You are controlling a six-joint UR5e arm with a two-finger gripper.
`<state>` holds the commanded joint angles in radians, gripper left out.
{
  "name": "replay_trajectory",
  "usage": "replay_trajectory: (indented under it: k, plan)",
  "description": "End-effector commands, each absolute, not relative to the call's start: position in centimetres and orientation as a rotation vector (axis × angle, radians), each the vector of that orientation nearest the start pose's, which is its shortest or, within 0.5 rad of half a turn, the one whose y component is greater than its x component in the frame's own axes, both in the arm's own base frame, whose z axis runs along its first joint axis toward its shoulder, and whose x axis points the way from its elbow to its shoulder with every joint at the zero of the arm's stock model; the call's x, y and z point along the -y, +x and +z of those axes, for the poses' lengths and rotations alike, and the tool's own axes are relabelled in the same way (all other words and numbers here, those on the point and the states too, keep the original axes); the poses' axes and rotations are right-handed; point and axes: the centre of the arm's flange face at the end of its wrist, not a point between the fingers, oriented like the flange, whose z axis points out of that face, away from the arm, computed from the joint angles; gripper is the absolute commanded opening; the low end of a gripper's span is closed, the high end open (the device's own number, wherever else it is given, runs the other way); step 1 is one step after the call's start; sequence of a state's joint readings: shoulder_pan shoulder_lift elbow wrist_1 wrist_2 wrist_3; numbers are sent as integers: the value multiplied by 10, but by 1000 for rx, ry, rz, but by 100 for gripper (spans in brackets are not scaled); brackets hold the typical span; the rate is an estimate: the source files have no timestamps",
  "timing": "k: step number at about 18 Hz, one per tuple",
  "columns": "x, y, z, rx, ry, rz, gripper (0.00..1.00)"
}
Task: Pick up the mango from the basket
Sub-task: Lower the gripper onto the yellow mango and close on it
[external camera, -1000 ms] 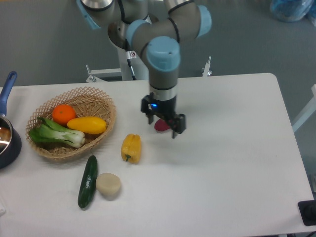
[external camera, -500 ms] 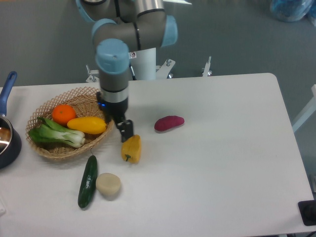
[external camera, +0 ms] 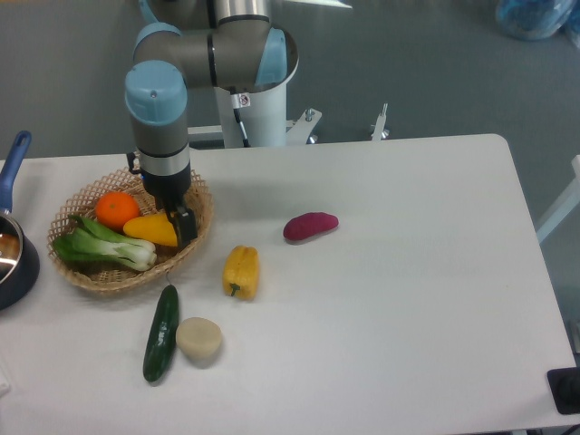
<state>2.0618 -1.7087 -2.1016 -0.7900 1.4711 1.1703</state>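
The mango (external camera: 148, 229), a smooth yellow-orange oval, lies in the tan wicker basket (external camera: 101, 282) at the table's left. My gripper (external camera: 170, 217) hangs right over the mango's right half and hides that part. Its jaws stand apart, and one dark finger (external camera: 187, 227) shows at the mango's right end. I cannot tell whether the fingers touch the fruit.
A round orange (external camera: 115, 208) and bok choy (external camera: 100, 249) share the basket. A yellow bell pepper (external camera: 241, 271), a purple sweet potato (external camera: 310, 226), a cucumber (external camera: 161, 333) and a beige round item (external camera: 198, 340) lie on the table. A blue-handled pot (external camera: 11, 245) stands at the left edge.
My gripper has moved left from beside the purple sweet potato, past the bell pepper, to over the basket and the mango. The objects have not moved.
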Motion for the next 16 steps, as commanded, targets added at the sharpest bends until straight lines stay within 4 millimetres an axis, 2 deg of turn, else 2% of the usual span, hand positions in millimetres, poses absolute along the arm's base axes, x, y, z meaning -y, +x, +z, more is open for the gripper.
replay_trajectory:
  k: [5,9,13,14,16]
  plan:
    - [-488,-85,236,-1044,-2832,-22,100]
    - [-489,-83,230,-1052,-2838,-36,100]
    - [-492,-84,216,-1059,-2854,-62,100]
    - [-495,-86,214,-1057,-2857,-59,98]
    - [-495,-89,212,-1059,-2878,-34,81]
